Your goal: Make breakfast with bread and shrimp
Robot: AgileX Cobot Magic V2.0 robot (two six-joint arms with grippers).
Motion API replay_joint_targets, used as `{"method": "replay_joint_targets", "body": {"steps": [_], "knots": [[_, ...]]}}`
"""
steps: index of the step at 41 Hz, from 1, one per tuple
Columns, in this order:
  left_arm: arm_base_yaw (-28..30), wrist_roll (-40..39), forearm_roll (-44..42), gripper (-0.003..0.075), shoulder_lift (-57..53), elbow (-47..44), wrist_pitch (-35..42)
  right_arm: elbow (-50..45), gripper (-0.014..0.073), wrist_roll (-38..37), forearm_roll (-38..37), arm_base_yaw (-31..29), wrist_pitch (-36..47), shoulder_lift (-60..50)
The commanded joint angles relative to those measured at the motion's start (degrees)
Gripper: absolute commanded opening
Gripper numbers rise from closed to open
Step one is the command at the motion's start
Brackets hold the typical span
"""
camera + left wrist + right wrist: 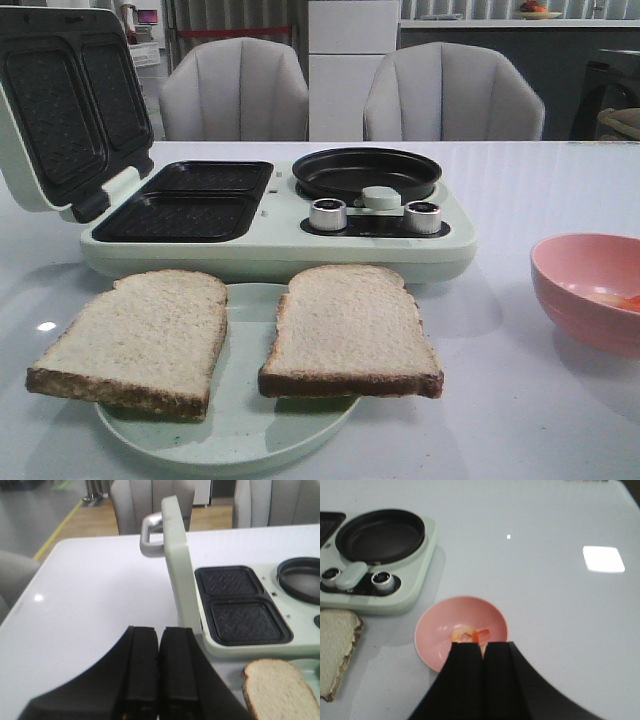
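Both tools clenched; 2 bread slices (240, 335) on plate (240, 440), shrimp (469, 635) in pink bowl (432, 630).

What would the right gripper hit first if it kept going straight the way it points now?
Most likely the pink bowl holding the shrimp, just beyond the closed right gripper; how high it sits above the bowl is unclear.

My bread (235, 335) is pale off-white with dark brown crusts, on a pale green plate (240, 435). My mint-green breakfast maker (275, 215) carries black plates embossed with a crosshatch pattern. The shrimp (469, 634) is orange-pink in a pink bowl (590, 290). My fingers (142, 665) are black.
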State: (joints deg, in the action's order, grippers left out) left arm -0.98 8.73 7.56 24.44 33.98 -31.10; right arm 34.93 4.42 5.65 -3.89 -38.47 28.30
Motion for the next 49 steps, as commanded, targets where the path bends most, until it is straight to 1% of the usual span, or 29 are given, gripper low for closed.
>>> {"method": "replay_joint_targets", "body": {"steps": [1,7,11,13,14,16,17,18,22,23,25,26,28,32,34,36,41,43,46,48,49], "knots": [[-0.5,-0.1,0.7,0.0099,1.7,0.6,3.2,1.9,0.0021,0.5,0.1,0.0,2.7,2.8],[-0.5,-0.1,3.1,0.0099,3.1,-1.5,3.6,1.9,0.0021,0.5,0.1,0.0,2.0,5.5],[-0.5,-0.1,3.2,0.0100,3.7,-2.2,3.6,1.9,0.0021,0.5,0.1,0.0,2.0,6.4],[-0.5,-0.1,3.2,0.0109,4.0,-2.3,3.6,1.9,0.0026,0.5,0.1,0.0,2.0,6.8],[-0.5,-0.1,3.2,0.0127,4.1,-2.3,3.6,1.9,0.0038,0.5,0.1,0.0,2.0,6.9],[-0.5,-0.1,3.0,0.0188,4.3,-2.3,3.6,1.9,0.0084,0.5,0.1,0.0,2.0,7.0],[-0.5,-0.1,3.0,0.0239,4.4,-2.3,3.6,1.9,0.0113,0.5,0.1,0.0,2.0,7.0],[-0.5,-0.1,3.0,0.0282,4.4,-2.3,3.6,1.9,0.0157,0.5,0.1,0.0,2.0,7.0],[-0.5,-0.1,2.9,0.0502,4.4,-2.3,3.6,1.9,0.0339,0.5,0.1,0.0,2.1,7.0],[-0.5,-0.1,2.9,0.0532,4.4,-2.3,3.6,1.9,0.0384,0.5,0.1,0.0,2.1,7.0],[-0.5,-0.1,2.9,0.0573,4.4,-2.3,3.6,1.9,0.0433,0.5,0.1,0.0,2.0,7.0],[-0.5,-0.1,2.8,0.0578,4.4,-2.3,3.6,1.9,0.0455,0.5,0.1,0.0,2.0,7.0],[-0.5,0.4,2.3,0.0570,4.4,-2.3,3.6,1.9,0.0469,0.5,0.1,0.0,2.0,7.0],[-0.5,3.7,1.8,0.0554,4.4,-2.3,3.6,1.9,0.0469,0.5,0.1,0.0,2.0,7.0],[-1.3,4.3,1.8,0.0546,4.4,-2.3,4.0,1.9,0.0469,0.5,0.1,0.0,2.0,7.0],[-2.8,6.7,1.8,0.0540,4.7,-2.3,4.3,1.9,0.0469,0.5,0.1,0.0,2.0,7.0],[-9.2,12.7,1.6,0.0539,6.3,-2.3,4.4,1.9,0.0469,0.5,0.1,0.0,2.0,7.0],[-13.7,16.0,1.2,0.0539,7.3,-2.3,4.2,1.9,0.0469,0.5,0.1,0.0,2.0,7.0],[-19.2,19.2,-1.7,0.0539,9.4,-2.4,4.0,1.9,0.0469,0.5,0.1,0.0,2.0,7.0],[-23.3,19.4,-4.7,0.0539,10.8,-2.5,4.0,1.9,0.0469,0.5,0.1,0.0,2.0,7.0],[-25.6,19.4,-7.6,0.0539,12.1,-2.5,3.7,1.9,0.0469,0.5,0.1,0.0,2.0,7.0]]}}
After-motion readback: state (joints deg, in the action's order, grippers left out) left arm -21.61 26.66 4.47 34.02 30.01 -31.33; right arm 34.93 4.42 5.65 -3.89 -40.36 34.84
